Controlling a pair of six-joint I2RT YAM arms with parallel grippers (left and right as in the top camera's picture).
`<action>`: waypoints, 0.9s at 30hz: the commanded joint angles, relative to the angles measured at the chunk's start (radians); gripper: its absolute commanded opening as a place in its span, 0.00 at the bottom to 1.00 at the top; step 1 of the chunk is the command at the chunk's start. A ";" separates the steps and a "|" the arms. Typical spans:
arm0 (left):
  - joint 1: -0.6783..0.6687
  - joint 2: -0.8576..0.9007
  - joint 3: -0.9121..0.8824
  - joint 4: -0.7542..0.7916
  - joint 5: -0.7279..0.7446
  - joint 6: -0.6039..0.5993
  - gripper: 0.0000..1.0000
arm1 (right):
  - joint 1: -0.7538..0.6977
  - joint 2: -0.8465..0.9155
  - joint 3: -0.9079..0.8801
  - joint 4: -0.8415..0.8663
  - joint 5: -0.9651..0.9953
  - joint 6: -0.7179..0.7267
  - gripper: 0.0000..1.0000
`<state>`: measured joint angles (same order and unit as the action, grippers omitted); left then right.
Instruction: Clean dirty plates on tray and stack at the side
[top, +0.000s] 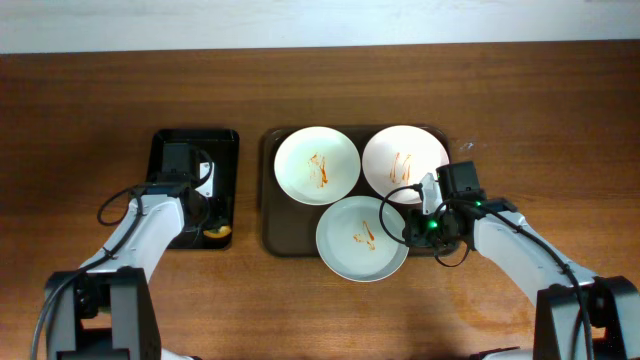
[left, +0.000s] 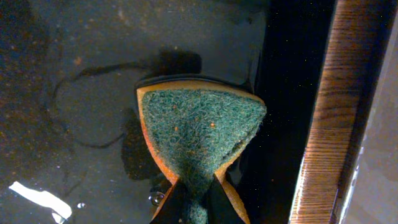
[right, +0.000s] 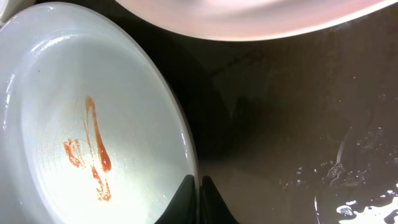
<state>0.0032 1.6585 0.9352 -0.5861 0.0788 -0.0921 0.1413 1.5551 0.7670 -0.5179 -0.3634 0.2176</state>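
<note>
Three plates lie on the dark brown tray (top: 272, 210), each with orange-brown sauce streaks: a white plate (top: 316, 165) at back left, a white plate (top: 402, 162) at back right, and a pale grey-green plate (top: 360, 238) at the front, overhanging the tray's front rim. My right gripper (top: 412, 228) is shut on the right rim of the grey-green plate (right: 74, 124). My left gripper (top: 212, 232) is over the small black tray (top: 165, 150) and is shut on a green-and-orange scrub sponge (left: 199, 130), which hangs folded above the wet tray floor.
The small black tray (left: 74, 74) is wet, with droplets. Its right wall and the wooden table (left: 323, 124) run along the right of the left wrist view. The brown tray floor (right: 298, 112) is wet. Bare wooden table (top: 90, 110) surrounds both trays.
</note>
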 joint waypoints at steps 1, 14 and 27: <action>0.000 -0.069 0.010 0.001 0.011 -0.009 0.00 | 0.009 0.006 0.016 0.005 0.008 0.009 0.04; 0.000 -0.159 0.010 0.036 0.035 -0.008 0.00 | 0.009 0.006 0.018 0.021 0.008 0.009 0.04; 0.000 -0.297 0.010 0.370 0.026 0.078 0.00 | 0.009 0.005 0.021 0.044 0.005 0.008 0.04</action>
<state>0.0032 1.3952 0.9329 -0.2188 0.1013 -0.0410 0.1413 1.5551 0.7670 -0.4805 -0.3634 0.2276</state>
